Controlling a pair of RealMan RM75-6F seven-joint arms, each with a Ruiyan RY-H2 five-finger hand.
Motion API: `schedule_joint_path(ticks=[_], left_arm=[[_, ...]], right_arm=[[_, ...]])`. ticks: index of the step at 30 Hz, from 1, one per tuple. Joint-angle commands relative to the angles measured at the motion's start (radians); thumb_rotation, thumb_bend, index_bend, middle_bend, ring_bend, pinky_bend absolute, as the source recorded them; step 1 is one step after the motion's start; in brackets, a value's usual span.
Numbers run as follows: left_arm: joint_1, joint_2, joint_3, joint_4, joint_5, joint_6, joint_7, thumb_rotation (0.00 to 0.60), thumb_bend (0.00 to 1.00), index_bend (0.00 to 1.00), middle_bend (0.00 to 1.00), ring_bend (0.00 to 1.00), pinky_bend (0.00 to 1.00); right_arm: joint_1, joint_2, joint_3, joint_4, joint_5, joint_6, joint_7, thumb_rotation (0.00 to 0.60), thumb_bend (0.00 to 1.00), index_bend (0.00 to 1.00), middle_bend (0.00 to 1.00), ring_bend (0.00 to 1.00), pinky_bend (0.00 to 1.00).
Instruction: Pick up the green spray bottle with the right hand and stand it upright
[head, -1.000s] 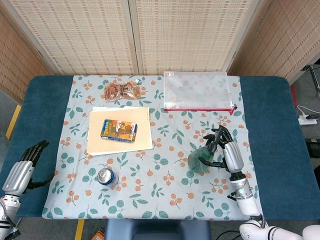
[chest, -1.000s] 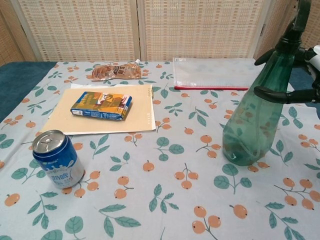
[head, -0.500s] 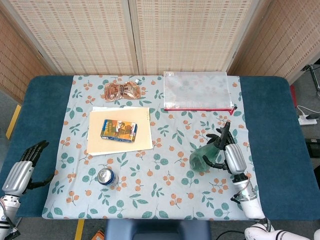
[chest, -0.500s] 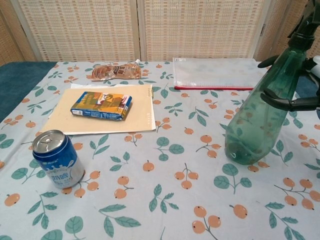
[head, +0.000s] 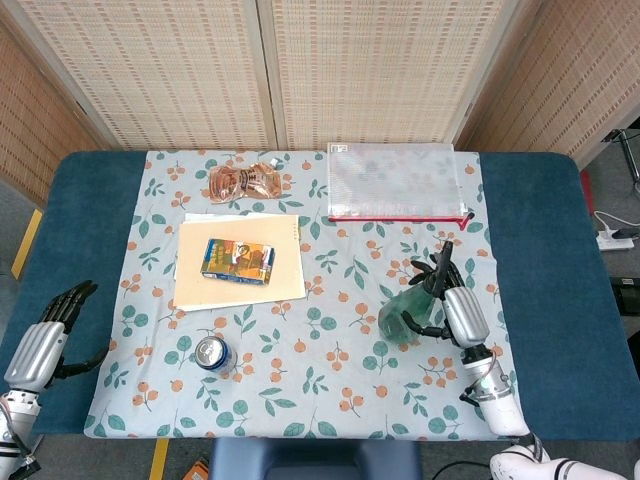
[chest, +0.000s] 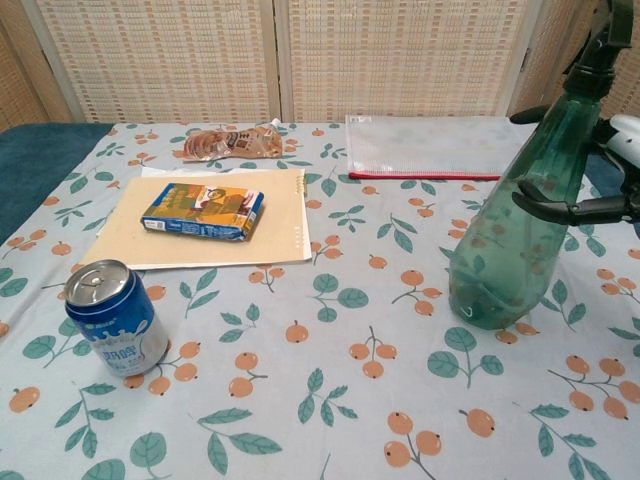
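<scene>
The green spray bottle (chest: 510, 225) stands nearly upright on the patterned cloth at the right, its base on the table and its black nozzle at the top. It also shows in the head view as the green spray bottle (head: 403, 312). My right hand (head: 448, 305) grips its upper body from the right, with dark fingers (chest: 565, 208) wrapped around it. My left hand (head: 45, 335) is held open above the table's left edge, holding nothing.
A blue drink can (chest: 114, 318) stands at the front left. A blue snack box (chest: 203, 210) lies on a beige folder (chest: 260, 245). A snack bag (chest: 232, 143) and a clear zip pouch (chest: 430, 146) lie at the back.
The bottle has tipped slightly closer to vertical and shifted a little, with my right hand still around it. The left hand has not moved.
</scene>
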Motion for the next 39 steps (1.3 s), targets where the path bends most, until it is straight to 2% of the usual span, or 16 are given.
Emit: schedule_joint_path(ticks=[1,19,34,39], left_arm=[[0.0,0.0,0.001,0.001,0.001,0.0,-0.001,0.6,0.25,0.0,0.0,0.0,0.0],[0.0,0.0,0.003,0.002,0.005,0.002,-0.005,0.6,0.25,0.0,0.0,0.0,0.0],[-0.001,0.003,0.004,0.001,0.008,0.0,-0.013,0.6,0.25,0.0,0.0,0.0,0.0],[-0.001,0.002,0.004,0.004,0.008,0.001,-0.011,0.6,0.25,0.0,0.0,0.0,0.0]], right_arm=[[0.003,0.014,-0.001,-0.021,0.009,-0.019,-0.021,0.6,0.0,0.12,0.32,0.02,0.0],[0.002,0.063,-0.015,-0.107,0.011,-0.059,-0.07,0.6,0.0,0.0,0.24,0.0,0.0],[-0.011,0.11,0.003,-0.189,0.01,-0.033,-0.095,0.6,0.0,0.0,0.19,0.0,0.0],[-0.022,0.141,-0.007,-0.217,0.03,-0.047,-0.136,0.6,0.0,0.0,0.19,0.0,0.0]])
